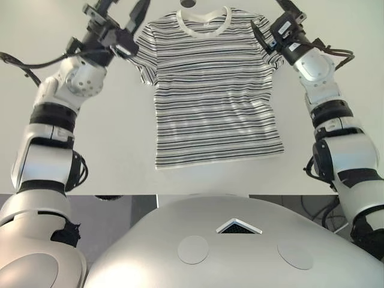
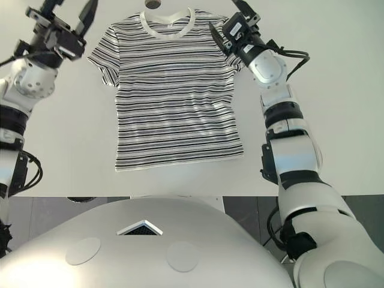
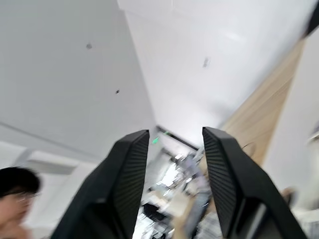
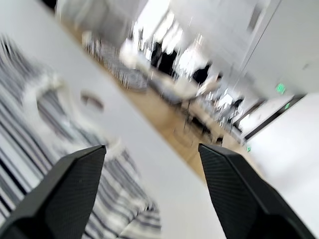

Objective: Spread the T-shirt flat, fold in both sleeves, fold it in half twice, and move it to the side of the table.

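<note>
Striped T-shirt (image 1: pixel 213 90) lies flat on the white table (image 1: pixel 90 150), btw the two claws. Collar (image 1: pixel 204 24) is at the far end, about level w/ the claws. Hem (image 1: pixel 219 156) is at the near end, well back from both claws, toward the robot. Shirt body looks smooth w/ only light wrinkles; hem edge runs slightly slanted. Both sleeves stick out to the sides, not folded in.

L claw (image 3: pixel 174 137): released, its two black ribbed fingers (image 3: pixel 124 189) spread w/ a clear gap, holding nothing. It's raised off the table, fingers pointing up and away. The sleeve on the robot's left, L sleeve (image 1: pixel 147 63), sits just inboard of and below this claw, apart from it.

R claw (image 4: pixel 152 149): also released, fingers (image 4: pixel 65 194) wide apart, holding nothing. It hangs over the shirt's shoulder on the robot's right, by the R sleeve (image 1: pixel 271 60). One finger overlaps the striped cloth in the head views, but can't tell if it touches. In this claw's wrist view the stripes and the white collar ring lie under and inboard of the claw, w/ the table's far edge beyond.

Small dark round spot (image 1: pixel 187 3) sits on the table just past the collar, roughly midway btw the claws.
</note>
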`<act>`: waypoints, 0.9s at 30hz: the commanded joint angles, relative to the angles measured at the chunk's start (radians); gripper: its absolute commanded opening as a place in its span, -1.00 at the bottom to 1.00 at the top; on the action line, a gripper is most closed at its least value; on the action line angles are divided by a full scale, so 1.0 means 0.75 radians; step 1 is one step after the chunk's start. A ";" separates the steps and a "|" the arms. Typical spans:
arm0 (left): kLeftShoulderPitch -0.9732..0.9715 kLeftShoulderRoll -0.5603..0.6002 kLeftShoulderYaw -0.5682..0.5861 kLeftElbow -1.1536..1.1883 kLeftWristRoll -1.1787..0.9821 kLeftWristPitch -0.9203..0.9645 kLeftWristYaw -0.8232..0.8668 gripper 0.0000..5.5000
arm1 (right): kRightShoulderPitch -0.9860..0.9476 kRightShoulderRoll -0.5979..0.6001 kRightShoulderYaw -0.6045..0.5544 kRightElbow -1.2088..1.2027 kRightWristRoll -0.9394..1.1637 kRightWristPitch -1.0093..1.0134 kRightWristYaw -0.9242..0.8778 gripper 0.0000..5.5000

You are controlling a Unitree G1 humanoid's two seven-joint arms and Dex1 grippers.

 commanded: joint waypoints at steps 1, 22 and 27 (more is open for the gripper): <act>0.415 0.175 -0.259 -0.564 -0.108 0.075 -0.436 -0.28 | 0.394 -0.185 -0.075 -0.915 0.302 0.236 0.194 0.27; 0.774 0.319 -0.268 -0.725 -0.186 0.322 -1.047 -0.28 | 1.021 -0.726 0.324 -1.350 -0.052 0.333 0.819 0.27; 0.866 0.439 -0.181 -0.904 -0.376 0.384 -1.155 -0.28 | 1.086 -0.762 0.274 -1.516 -0.008 0.407 0.816 0.27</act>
